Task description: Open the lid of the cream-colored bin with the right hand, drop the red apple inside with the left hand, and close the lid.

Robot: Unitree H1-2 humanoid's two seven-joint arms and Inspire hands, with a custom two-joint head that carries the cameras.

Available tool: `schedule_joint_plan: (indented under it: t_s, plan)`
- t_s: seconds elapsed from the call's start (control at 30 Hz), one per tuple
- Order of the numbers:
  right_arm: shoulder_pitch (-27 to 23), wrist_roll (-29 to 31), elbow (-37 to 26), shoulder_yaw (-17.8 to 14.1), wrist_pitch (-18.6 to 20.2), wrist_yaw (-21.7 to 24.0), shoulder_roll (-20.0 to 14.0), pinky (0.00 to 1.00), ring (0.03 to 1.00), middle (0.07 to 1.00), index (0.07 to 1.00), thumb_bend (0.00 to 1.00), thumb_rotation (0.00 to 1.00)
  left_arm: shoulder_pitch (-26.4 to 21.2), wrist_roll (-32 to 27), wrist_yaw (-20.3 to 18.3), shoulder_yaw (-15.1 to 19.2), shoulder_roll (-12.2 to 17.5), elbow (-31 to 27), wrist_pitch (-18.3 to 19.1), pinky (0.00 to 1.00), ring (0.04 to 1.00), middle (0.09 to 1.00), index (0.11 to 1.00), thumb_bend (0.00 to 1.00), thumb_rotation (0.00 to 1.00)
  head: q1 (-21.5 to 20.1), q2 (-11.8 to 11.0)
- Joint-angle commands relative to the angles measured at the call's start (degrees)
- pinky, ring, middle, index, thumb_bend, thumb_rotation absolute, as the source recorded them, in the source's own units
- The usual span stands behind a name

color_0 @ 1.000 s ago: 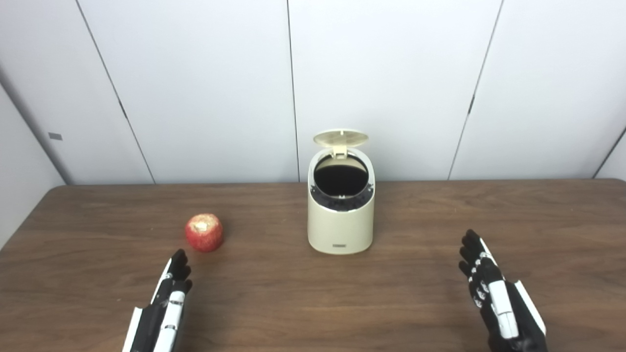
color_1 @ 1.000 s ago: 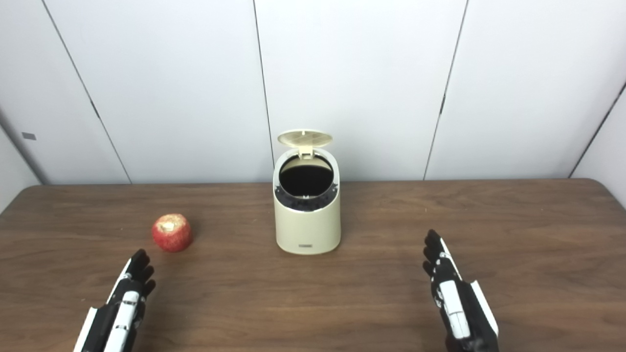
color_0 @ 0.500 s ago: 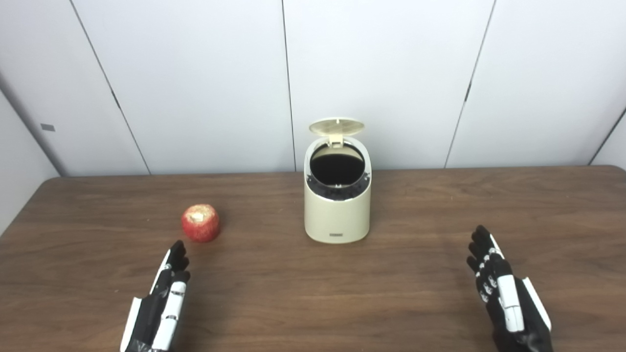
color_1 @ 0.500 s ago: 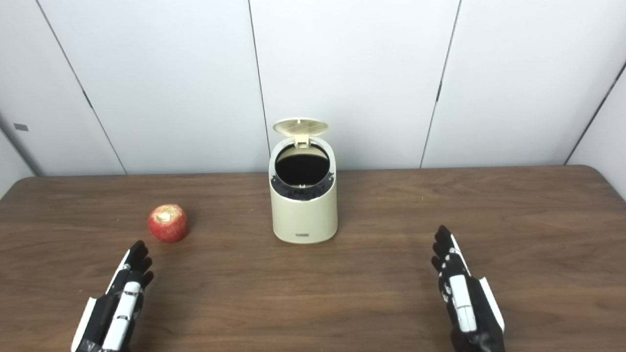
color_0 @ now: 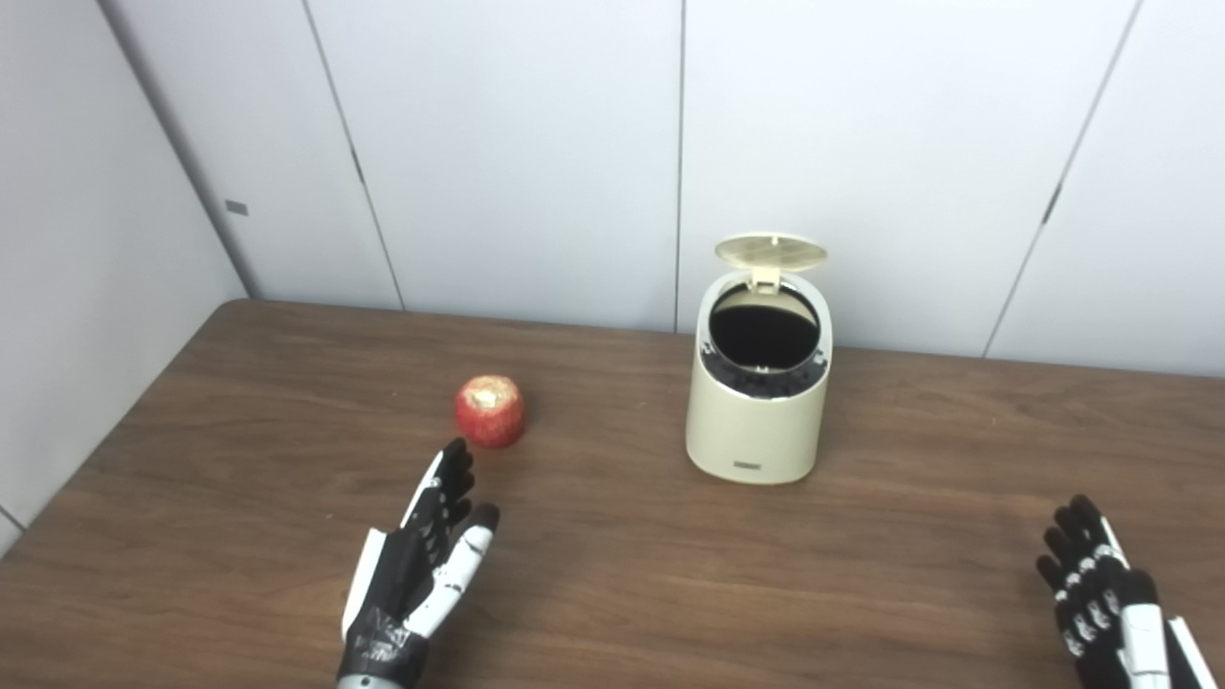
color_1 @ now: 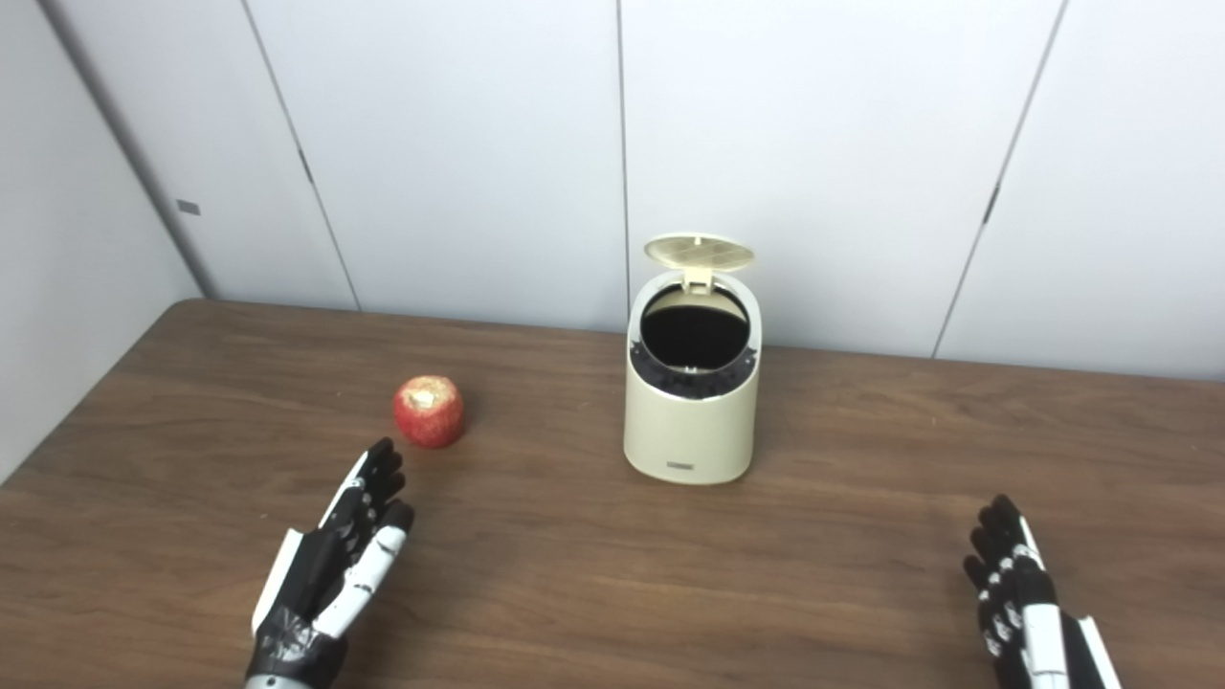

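Reaching for the red apple [color_0: 490, 411] on the bench [color_0: 612, 574], left of the open-lidded bin [color_0: 759, 402], my left hand [color_0: 421, 565] lay open, empty; right hand [color_0: 1101, 598] likewise open; enclosing it evenly seemed wise.

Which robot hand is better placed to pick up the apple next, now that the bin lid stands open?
Left. The left robot hand lies open just short of the red apple, fingers pointing at it. The right robot hand sits far across the table, to the right of the cream-colored bin.

A bare lab-like test room: plain white wall panels [color_0: 517, 144] behind a brown wooden table [color_0: 622, 574].
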Motion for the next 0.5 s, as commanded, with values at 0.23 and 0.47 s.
schedule_joint_plan:
  t_s: [0.23,0.47]
  plan:
    - [-1.42,0.74,-7.47,-0.22,4.74,-1.04,-0.32,1.0,0.99,0.981,0.961,0.62,0.98,2.02,8.47,3.5,-0.52,-0.06,-2.47,0.11,0.92,0.921,0.937,0.988,0.79,0.33,-1.1,-0.38]
    - [-1.4,1.9,-9.63,0.04,7.59,-1.25,0.33,1.0,0.986,0.984,0.969,0.6,0.95,-2.09,12.31,2.81,0.03,2.04,-3.9,6.06,0.83,0.907,0.943,0.974,0.87,0.28,-1.82,-0.92]
